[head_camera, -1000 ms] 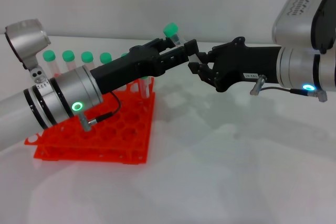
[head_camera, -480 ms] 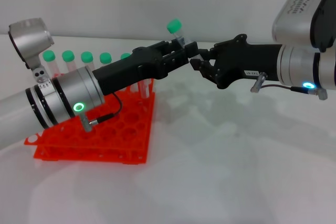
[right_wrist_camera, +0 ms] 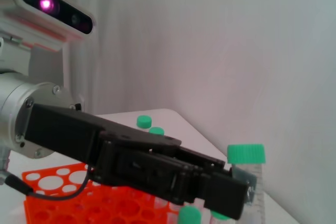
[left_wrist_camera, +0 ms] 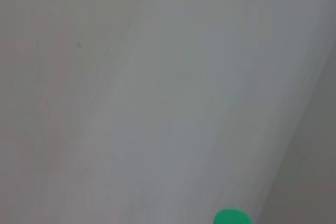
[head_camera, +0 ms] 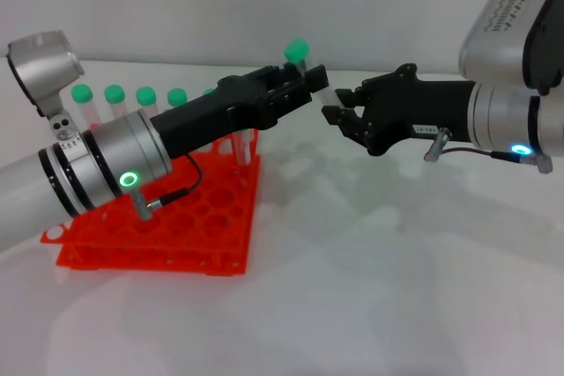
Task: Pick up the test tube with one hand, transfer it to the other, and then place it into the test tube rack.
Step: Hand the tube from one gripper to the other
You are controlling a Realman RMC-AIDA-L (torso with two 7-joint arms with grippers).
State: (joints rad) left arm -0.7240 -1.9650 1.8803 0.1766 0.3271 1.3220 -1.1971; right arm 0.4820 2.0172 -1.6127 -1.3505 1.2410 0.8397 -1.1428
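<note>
Rack: the test tube rack (head_camera: 167,226) is sitting nearest, under the left arm, with 5 capped tubes (head_camera: 129,96) showing along its far row.
Tube: the test tube (head_camera: 298,55) is tilting, clamped in the right gripper, with the left gripper (head_camera: 304,85) closing around it.
Right gripper (head_camera: 339,112): fingers are staying nearly shut on its lower end.
Handling: probably light, stiff, slick; grip below the cap.
Room: open table (head_camera: 397,288) is lying to the right.

Both black multi-finger grippers, left (head_camera: 304,84) and right (head_camera: 339,116), sat on thick silver-grey cylindrical wrists. A green ring light (head_camera: 129,180) glowed on the left wrist, a blue one (head_camera: 519,150) on the right. Beside each light, a thin dark cable (head_camera: 176,193) plugged in.
</note>
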